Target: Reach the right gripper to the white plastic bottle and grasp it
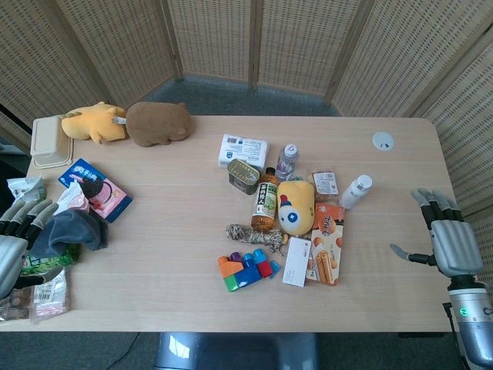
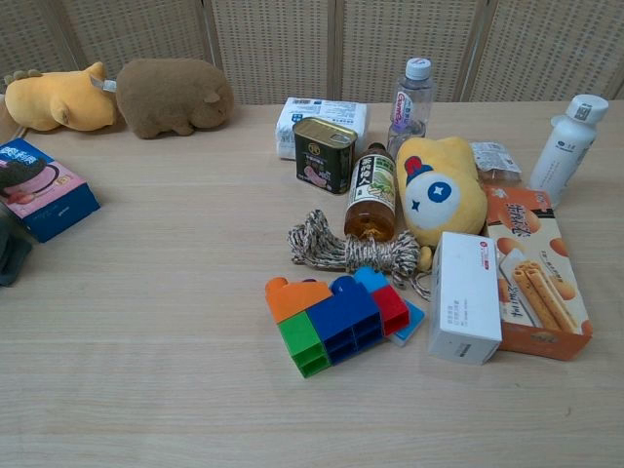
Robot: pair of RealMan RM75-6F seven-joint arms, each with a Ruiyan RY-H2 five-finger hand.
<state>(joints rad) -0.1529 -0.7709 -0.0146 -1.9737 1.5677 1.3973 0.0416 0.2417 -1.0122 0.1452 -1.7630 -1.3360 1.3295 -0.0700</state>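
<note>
The right hand [image 1: 451,243] hangs at the lower right of the head view, over the counter's [image 1: 154,262] right edge, fingers [image 1: 431,202] spread apart and holding nothing. The white plastic bottle [image 1: 355,191] stands well apart from it, up and to the left, upright with open wood between the two. In the chest view the bottle [image 2: 566,148] sits at the upper right, with small dark print too fine to read.

Just left of the bottle lie a small packet [image 1: 326,183] and an orange biscuit box [image 1: 328,243] with printed characters I cannot make out. Beside those are a yellow plush toy [image 1: 296,206], a white carton [image 1: 296,262], a brown drink bottle [image 1: 265,202], a tin can [image 1: 243,176], a clear water bottle [image 1: 286,161], a coil of rope [image 1: 254,235] and coloured blocks [image 1: 248,270].

At the lower left edge the left hand [image 1: 17,243] shows, fingers apart and empty, next to a grey cloth [image 1: 73,230].
</note>
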